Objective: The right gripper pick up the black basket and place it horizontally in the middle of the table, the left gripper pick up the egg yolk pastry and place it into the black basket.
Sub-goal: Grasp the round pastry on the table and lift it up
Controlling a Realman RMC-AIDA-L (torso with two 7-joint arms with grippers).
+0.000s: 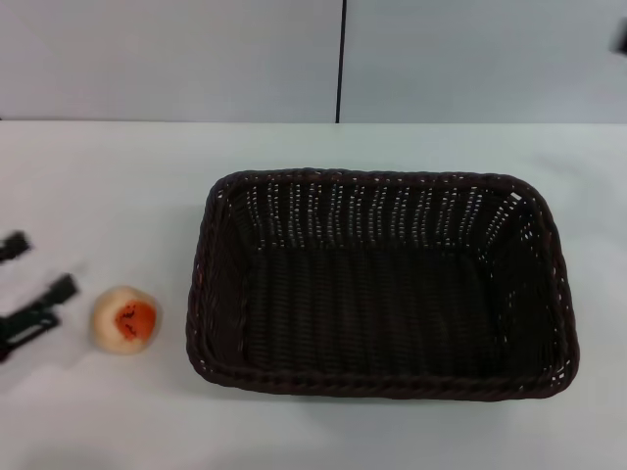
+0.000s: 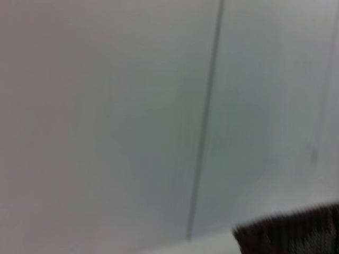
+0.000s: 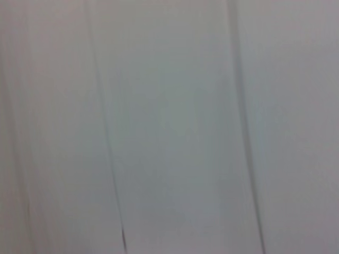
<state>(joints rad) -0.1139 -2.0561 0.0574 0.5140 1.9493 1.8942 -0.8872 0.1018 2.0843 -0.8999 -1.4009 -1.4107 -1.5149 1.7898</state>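
Note:
The black basket [image 1: 382, 284] lies flat and lengthwise across the middle of the white table [image 1: 108, 176], with nothing in it. A corner of its rim [image 2: 296, 233] also shows in the left wrist view. The egg yolk pastry [image 1: 124, 318] rests on the table just left of the basket, orange patch up. At the left edge of the head view my left gripper [image 1: 29, 279] is open, its fingertips [image 1: 57, 290] a short way left of the pastry and not touching it. Only a dark bit of the right gripper [image 1: 619, 39] shows at the upper right edge, well away from the basket.
A grey wall with a dark vertical seam [image 1: 342, 59] rises behind the table's far edge. The right wrist view shows only blurred pale wall. Bare tabletop lies in front of the basket and to its right.

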